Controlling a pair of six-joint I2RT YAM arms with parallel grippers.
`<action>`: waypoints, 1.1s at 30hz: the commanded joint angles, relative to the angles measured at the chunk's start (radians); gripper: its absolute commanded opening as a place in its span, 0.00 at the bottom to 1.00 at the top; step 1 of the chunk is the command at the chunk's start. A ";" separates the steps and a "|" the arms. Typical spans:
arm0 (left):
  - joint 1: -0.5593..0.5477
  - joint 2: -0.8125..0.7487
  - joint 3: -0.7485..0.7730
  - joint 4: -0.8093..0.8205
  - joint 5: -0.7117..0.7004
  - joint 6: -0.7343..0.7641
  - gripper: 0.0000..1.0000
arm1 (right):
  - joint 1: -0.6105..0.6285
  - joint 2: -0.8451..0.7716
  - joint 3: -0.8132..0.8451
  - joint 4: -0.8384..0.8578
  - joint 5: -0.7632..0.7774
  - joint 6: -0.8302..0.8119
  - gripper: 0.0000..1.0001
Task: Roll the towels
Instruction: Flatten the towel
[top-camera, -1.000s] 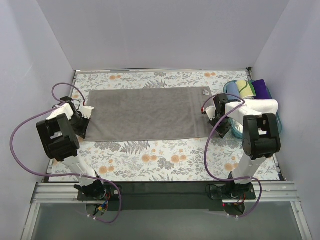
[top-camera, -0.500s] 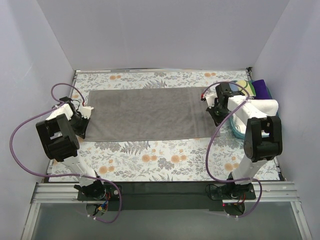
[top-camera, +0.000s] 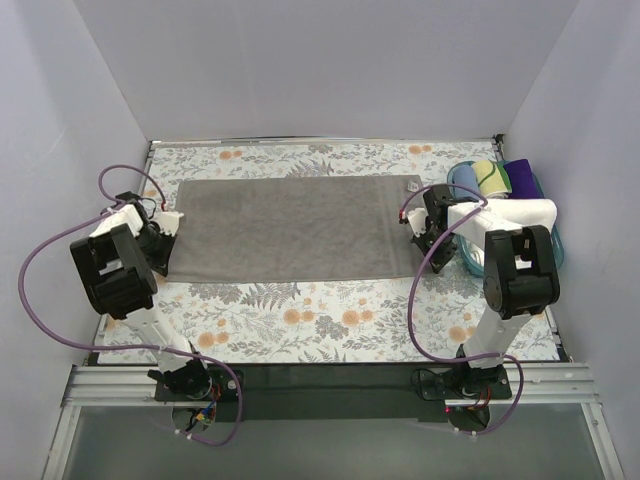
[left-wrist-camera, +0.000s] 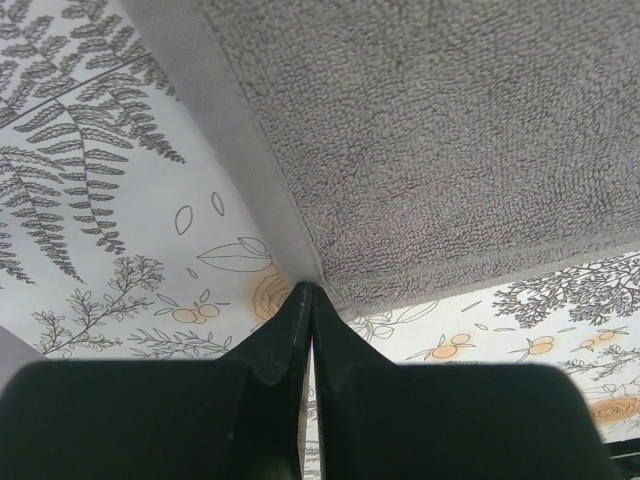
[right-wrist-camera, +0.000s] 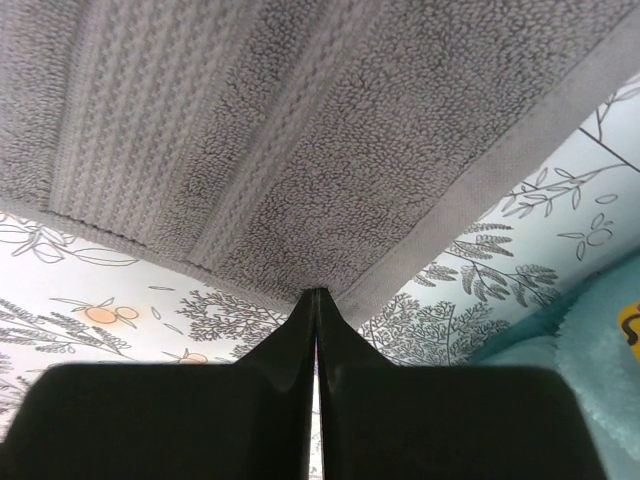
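The grey-brown towel (top-camera: 295, 228) lies spread flat on the floral table cover, long side running left to right. My left gripper (top-camera: 165, 262) is at its near left corner. In the left wrist view the jaws (left-wrist-camera: 305, 290) are shut, with the towel's corner (left-wrist-camera: 420, 150) pinched at their tips. My right gripper (top-camera: 425, 255) is at the near right corner. In the right wrist view its jaws (right-wrist-camera: 316, 293) are shut on that corner of the towel (right-wrist-camera: 300, 130), where the hem and woven band meet.
A teal basket (top-camera: 552, 245) with several rolled towels (top-camera: 500, 177) stands at the right edge, close to my right arm; its rim shows in the right wrist view (right-wrist-camera: 560, 345). White walls enclose the table on three sides.
My right gripper was a little way up the towel's right edge half a second ago and has come back to the near right corner. My left gripper has barely shifted. The towel still lies flat.
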 joint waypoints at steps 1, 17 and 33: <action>0.040 0.057 0.031 0.060 -0.064 0.042 0.00 | -0.010 0.013 -0.049 0.035 0.117 -0.034 0.01; 0.082 0.002 0.090 -0.019 0.005 0.109 0.00 | 0.104 -0.068 -0.169 0.015 0.056 0.008 0.01; -0.014 -0.061 0.072 -0.100 0.280 0.083 0.09 | 0.102 -0.043 -0.109 0.004 0.105 0.000 0.01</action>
